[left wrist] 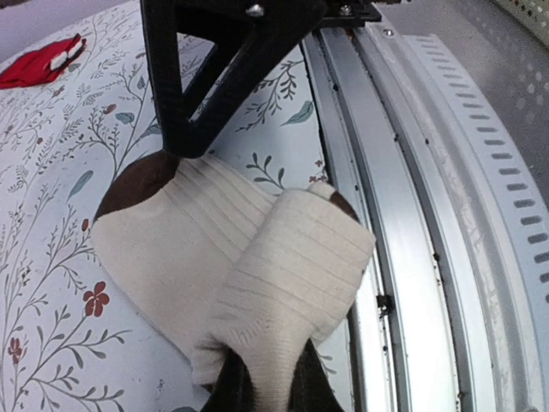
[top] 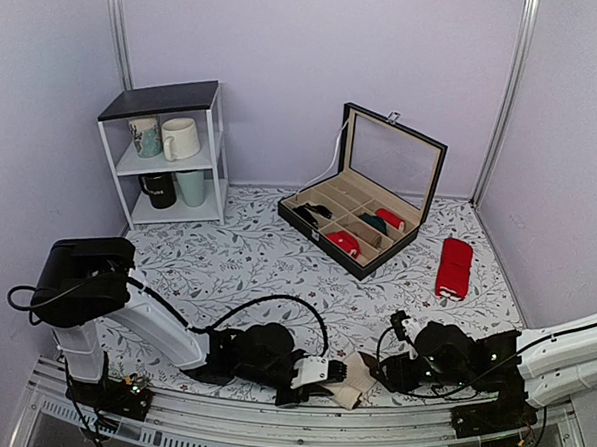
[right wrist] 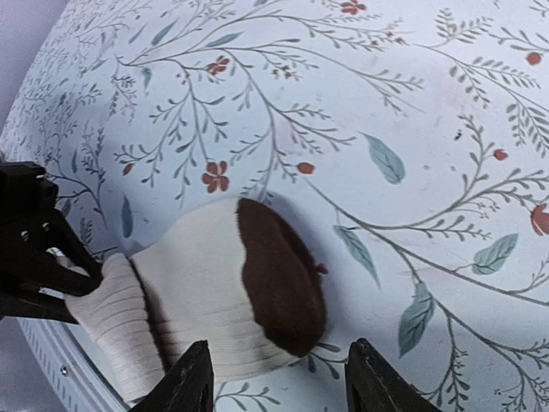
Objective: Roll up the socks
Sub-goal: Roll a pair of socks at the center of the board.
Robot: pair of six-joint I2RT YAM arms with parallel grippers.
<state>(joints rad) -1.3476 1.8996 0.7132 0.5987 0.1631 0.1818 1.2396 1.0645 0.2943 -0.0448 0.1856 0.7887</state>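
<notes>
The socks [top: 355, 385] lie folded at the table's near edge, cream fabric with a dark brown toe. In the left wrist view the cream part [left wrist: 257, 257] is doubled over on itself. My left gripper [left wrist: 270, 382] is shut on the cream fold and sits just left of the socks in the top view [top: 331, 373]. My right gripper [right wrist: 281, 348] is open and hovers over the brown toe [right wrist: 279, 275] with a finger on either side, not touching. In the top view it [top: 384, 371] is just right of the socks.
An open black compartment box [top: 364, 222] holding small red and dark bundles stands at the back. A red pair [top: 453, 267] lies to its right. A white shelf with mugs [top: 172, 157] stands back left. A metal rail [left wrist: 412, 215] runs beside the socks.
</notes>
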